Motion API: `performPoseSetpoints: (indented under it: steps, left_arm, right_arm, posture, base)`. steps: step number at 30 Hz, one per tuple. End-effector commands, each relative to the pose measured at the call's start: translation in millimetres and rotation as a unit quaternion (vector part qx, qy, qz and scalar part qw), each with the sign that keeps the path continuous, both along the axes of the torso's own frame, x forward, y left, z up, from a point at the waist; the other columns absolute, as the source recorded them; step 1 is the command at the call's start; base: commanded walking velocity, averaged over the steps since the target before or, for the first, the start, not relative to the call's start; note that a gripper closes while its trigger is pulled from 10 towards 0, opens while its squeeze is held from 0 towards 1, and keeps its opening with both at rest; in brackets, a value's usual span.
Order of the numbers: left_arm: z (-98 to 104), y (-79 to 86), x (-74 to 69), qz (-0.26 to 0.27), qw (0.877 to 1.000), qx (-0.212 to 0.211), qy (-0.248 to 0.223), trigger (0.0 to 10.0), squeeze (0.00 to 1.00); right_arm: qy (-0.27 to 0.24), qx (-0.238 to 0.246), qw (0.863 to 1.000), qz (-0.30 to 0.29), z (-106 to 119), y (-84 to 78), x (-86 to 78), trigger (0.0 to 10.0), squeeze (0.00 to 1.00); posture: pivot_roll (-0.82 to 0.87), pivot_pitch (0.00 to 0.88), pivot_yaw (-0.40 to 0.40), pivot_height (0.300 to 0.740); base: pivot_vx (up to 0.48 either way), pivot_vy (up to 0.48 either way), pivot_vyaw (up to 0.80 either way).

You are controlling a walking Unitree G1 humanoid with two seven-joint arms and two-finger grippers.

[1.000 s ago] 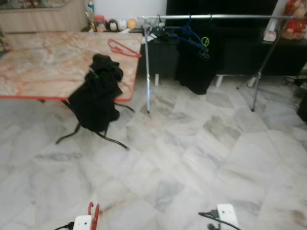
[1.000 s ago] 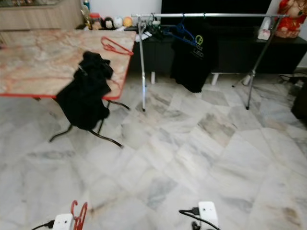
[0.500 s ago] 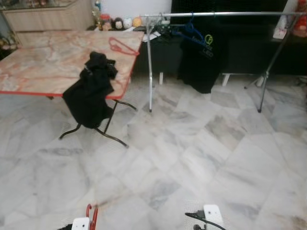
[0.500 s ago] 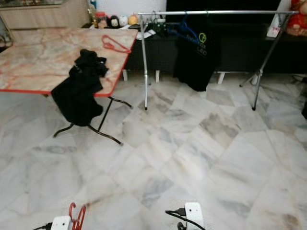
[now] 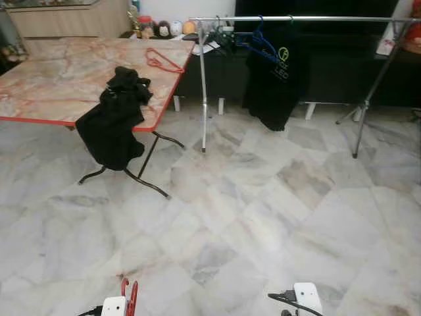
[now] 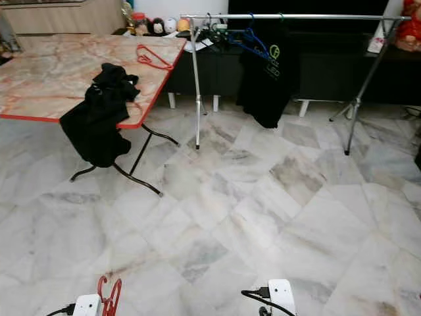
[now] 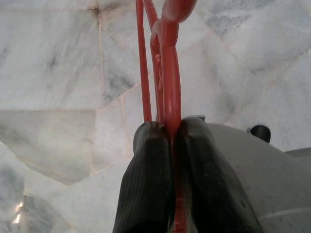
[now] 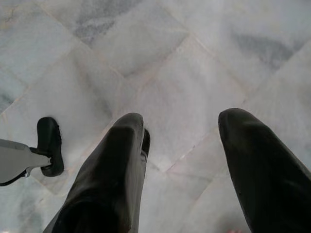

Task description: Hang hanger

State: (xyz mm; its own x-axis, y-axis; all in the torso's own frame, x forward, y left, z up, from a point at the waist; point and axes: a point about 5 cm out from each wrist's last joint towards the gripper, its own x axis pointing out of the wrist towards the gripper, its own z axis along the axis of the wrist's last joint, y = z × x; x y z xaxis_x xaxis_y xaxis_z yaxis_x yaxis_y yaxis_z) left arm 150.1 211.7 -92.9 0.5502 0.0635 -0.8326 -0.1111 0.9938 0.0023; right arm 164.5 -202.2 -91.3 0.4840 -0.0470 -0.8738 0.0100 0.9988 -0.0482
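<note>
My left gripper (image 7: 171, 133) is shut on a red hanger (image 7: 167, 63), held low over the marble floor; the hanger's top (image 5: 129, 293) peeks up at the bottom of the eye views beside my left wrist. My right gripper (image 8: 182, 133) hangs open above the floor, nothing between its fingers. A silver clothes rail (image 5: 296, 19) stands across the room at the far side, carrying a blue hanger (image 5: 260, 43) and a black shirt (image 5: 273, 82). Another red hanger (image 5: 161, 61) lies on the marble-topped table (image 5: 52, 79).
A black garment (image 5: 115, 122) drapes over the table's red front edge, above its black folding legs (image 5: 141, 181). A dark cabinet (image 5: 329, 66) runs behind the rail. The rail's tripod foot (image 5: 358, 131) stands at the right. Open marble floor (image 5: 263, 217) lies between me and the rail.
The whole view has shifted as I moved; the table and rail sit a little differently in frame. Both grippers keep their pose, the left still shut on the red hanger.
</note>
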Motion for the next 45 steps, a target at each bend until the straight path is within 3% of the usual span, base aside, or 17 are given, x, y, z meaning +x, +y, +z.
performPoseSetpoints:
  steps: [1, 6, 9, 11, 18, 24, 32, 39, 45]
  left_arm:
    - [0, 2.9, -0.3, -0.001, 1.000, 0.003, 0.003, 10.0, 0.00]
    - [0, 3.9, -1.3, -0.006, 1.000, 0.008, 0.007, 10.0, 0.00]
    - [0, 3.9, -1.0, -0.009, 1.000, 0.008, 0.007, 10.0, 0.00]
    - [0, 3.7, -0.3, -0.012, 1.000, 0.008, 0.006, 10.0, 0.00]
    - [0, 1.6, 0.3, -0.016, 1.000, 0.007, 0.008, 10.0, 0.00]
    - [0, 0.7, -0.5, -0.017, 1.000, 0.006, 0.009, 10.0, 0.00]
    - [-1, -0.6, -1.4, -0.019, 1.000, 0.006, 0.010, 10.0, 0.00]
    - [-1, -2.1, -1.3, -0.022, 1.000, 0.005, 0.011, 10.0, 0.00]
    - [-1, -2.7, -1.5, -0.022, 1.000, 0.006, 0.011, 10.0, 0.00]
  right_arm:
    - [0.010, -0.002, 1.000, 0.004, -2, -1.7, -4.2, 10.0, 0.00]
    - [0.010, -0.005, 1.000, -0.006, -2, 0.4, -4.8, 10.0, 0.00]
    - [0.006, -0.002, 1.000, -0.005, -2, 9.9, -0.3, 10.0, 0.00]
    - [0.000, 0.005, 1.000, -0.001, -1, 26.1, 7.5, 10.0, 0.00]
    - [-0.006, 0.007, 1.000, 0.004, 1, 34.4, 13.2, 10.0, 0.00]
    - [-0.005, 0.004, 1.000, 0.002, 2, 20.2, 13.0, 10.0, 0.00]
    - [-0.002, -0.009, 1.000, -0.007, 4, -17.9, 1.9, 10.0, 0.00]
    - [0.000, -0.009, 1.000, -0.004, 5, -22.1, 0.2, 10.0, 0.00]
    - [-0.002, -0.005, 1.000, 0.002, 5, -14.0, 4.6, 10.0, 0.00]
  posture:
    - [0.01, 0.000, 0.010, 0.740]
    - [0.01, 0.000, 0.015, 0.740]
    - [0.01, 0.000, 0.016, 0.740]
    - [0.01, 0.000, 0.017, 0.740]
    - [0.01, 0.000, 0.015, 0.740]
    - [0.01, 0.000, 0.010, 0.740]
    - [0.01, 0.000, 0.007, 0.740]
    - [0.00, 0.000, 0.007, 0.740]
    - [0.00, 0.000, 0.008, 0.740]
  base:
    - [0.315, 0.000, -0.69]
    - [0.331, 0.000, -0.68]
    - [0.324, 0.000, -0.68]
    - [0.322, 0.000, -0.68]
    - [0.326, 0.000, -0.68]
    - [0.332, 0.000, -0.68]
    - [0.330, 0.000, -0.29]
    - [0.330, 0.000, 0.00]
    - [0.330, 0.000, 0.00]
